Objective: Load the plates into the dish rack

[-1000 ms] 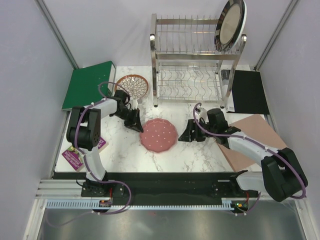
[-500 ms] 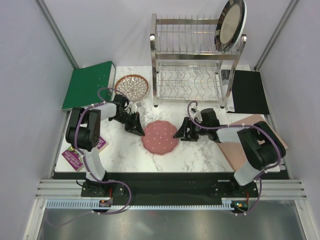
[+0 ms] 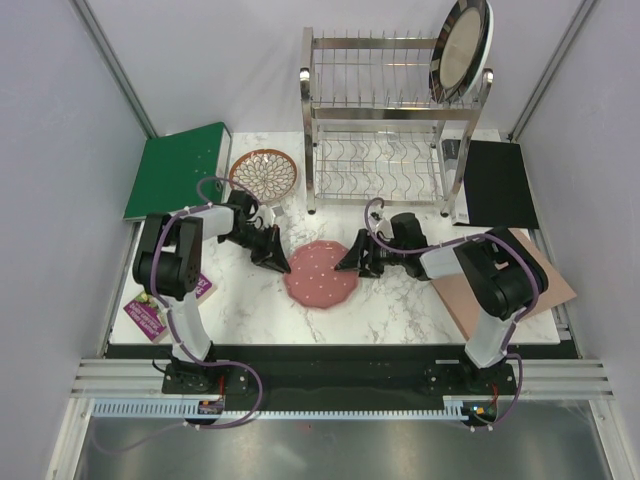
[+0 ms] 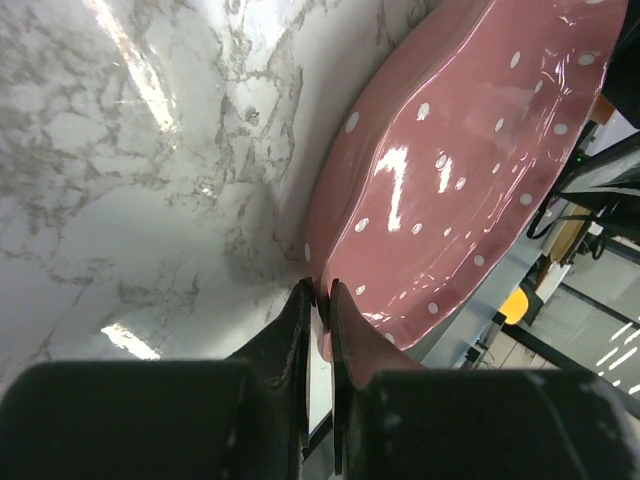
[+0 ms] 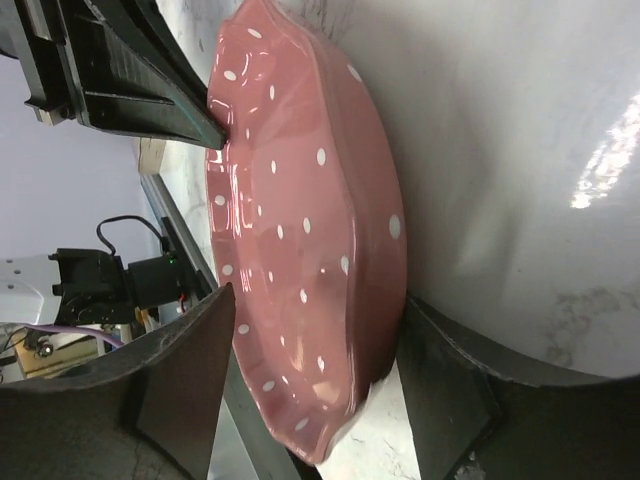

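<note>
The pink plate with white dots [image 3: 320, 276] lies flat on the marble table. My left gripper [image 3: 282, 260] is at its left rim. In the left wrist view its fingers [image 4: 303, 312] are closed, with the tips against the outside of the plate's rim [image 4: 440, 170]. My right gripper [image 3: 349, 263] is open at the right rim, one jaw above and one below the plate [image 5: 300, 240]. The dark-rimmed beige plate [image 3: 462, 50] stands in the steel dish rack's [image 3: 385, 120] top tier. The petal-pattern plate [image 3: 264, 173] lies on the table left of the rack. The strawberry plate cannot be made out.
A green board [image 3: 180, 168] lies at the back left, and a black mat [image 3: 500, 182] right of the rack. A tan board [image 3: 520, 285] lies under the right arm. A purple packet [image 3: 148, 312] lies at the front left. The rack's lower tier [image 3: 378, 172] holds no plate.
My right gripper has moved left until its open jaws straddle the pink plate's right rim. My left gripper has moved slightly right onto the left rim.
</note>
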Motion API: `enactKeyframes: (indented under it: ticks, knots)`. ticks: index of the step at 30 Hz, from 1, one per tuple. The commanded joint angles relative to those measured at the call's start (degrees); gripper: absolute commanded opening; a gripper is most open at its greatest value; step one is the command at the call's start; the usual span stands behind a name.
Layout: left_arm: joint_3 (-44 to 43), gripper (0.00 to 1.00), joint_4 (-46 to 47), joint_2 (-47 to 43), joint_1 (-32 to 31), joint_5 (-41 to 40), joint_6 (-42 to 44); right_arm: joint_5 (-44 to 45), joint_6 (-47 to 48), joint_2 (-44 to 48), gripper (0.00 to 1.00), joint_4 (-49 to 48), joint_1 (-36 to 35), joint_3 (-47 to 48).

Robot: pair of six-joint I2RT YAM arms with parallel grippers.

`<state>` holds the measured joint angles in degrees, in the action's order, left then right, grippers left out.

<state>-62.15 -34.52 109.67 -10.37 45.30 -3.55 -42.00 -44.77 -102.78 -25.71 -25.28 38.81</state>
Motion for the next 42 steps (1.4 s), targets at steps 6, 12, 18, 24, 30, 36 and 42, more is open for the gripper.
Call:
enactKeyframes:
  ticks: [6, 12, 18, 24, 30, 36, 42]
  knots:
    - [0.54, 0.02, 1.56, 1.78, -2.11, 5.33, -2.07, 1.48, -1.28, -2.78, 0.47, -1.0, -2.67, 1.53]
    - [1.42, 0.18, 1.56, -0.06, -2.02, 1.64, -2.6, 1.83, 2.57, 0.99, 0.33, 4.52, -1.53, 2.68]
    - [1.33, 0.44, 1.56, -3.4, -1.85, -2.93, -2.6, 0.78, 13.21, 6.36, 0.0, 20.68, 1.63, 8.64]
    - [1.33, 0.5, 1.48, -11.29, 1.75, -5.83, -1.28, 0.6, 27.44, 13.91, 0.0, 41.68, 2.69, 20.41]
    - [0.63, 0.64, -2.04, -19.83, 4.39, -6.27, 4.94, 4.54, 36.41, 23.41, 0.0, 57.43, 2.69, 38.32]
    - [1.24, 0.68, -1.86, -21.43, 4.39, -4.7, 6.01, 10.18, 50.19, 25.79, 0.0, 69.2, 2.69, 59.66]
    - [-1.83, 0.65, -2.48, -17.03, 3.96, 0.93, 5.13, 20.97, 52.25, 20.17, 0.0, 68.18, 2.69, 84.88]
